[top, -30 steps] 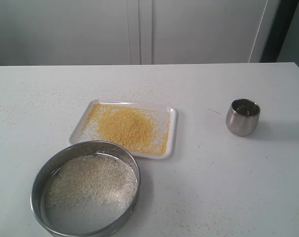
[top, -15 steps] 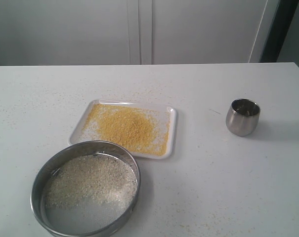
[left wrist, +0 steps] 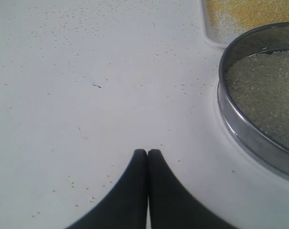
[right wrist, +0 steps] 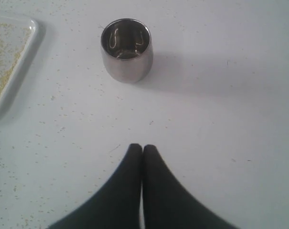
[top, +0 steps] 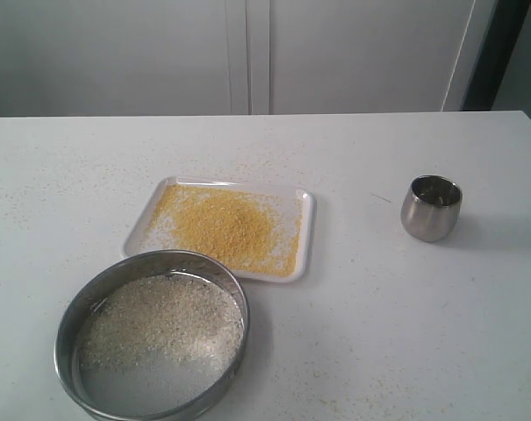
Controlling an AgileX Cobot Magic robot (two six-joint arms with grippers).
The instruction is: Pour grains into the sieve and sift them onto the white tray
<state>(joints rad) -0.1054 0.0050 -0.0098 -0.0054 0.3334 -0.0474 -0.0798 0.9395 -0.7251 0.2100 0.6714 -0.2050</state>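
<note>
Wrist views show smooth black left tool (left wrist: 147,151) and right tool (right wrist: 143,147) closed, empty.

The sieve (left wrist: 249,138) is a band of steel with a dull, brushed-looking sheen, and its mesh (top: 129,386) is fine grey wire, matt where it lies bare. The grains (top: 226,226) are dry, loose and rough: a fine golden-yellow meal on the tray (top: 305,219) and coarser, pale whitish bits in the sieve. The tray is white, smooth and glossy, catching light along its rim; whether it is plastic or ceramic cannot be told. The cup (top: 431,209) is steel, satin outside and mirror-bright inside. The bench (top: 405,333) is white, smooth and matt, gritty with stray specks. The left end effector (left wrist: 147,151) and right end effector (right wrist: 143,147) are black and smooth with a faint sheen, like plastic or rubber.
</note>
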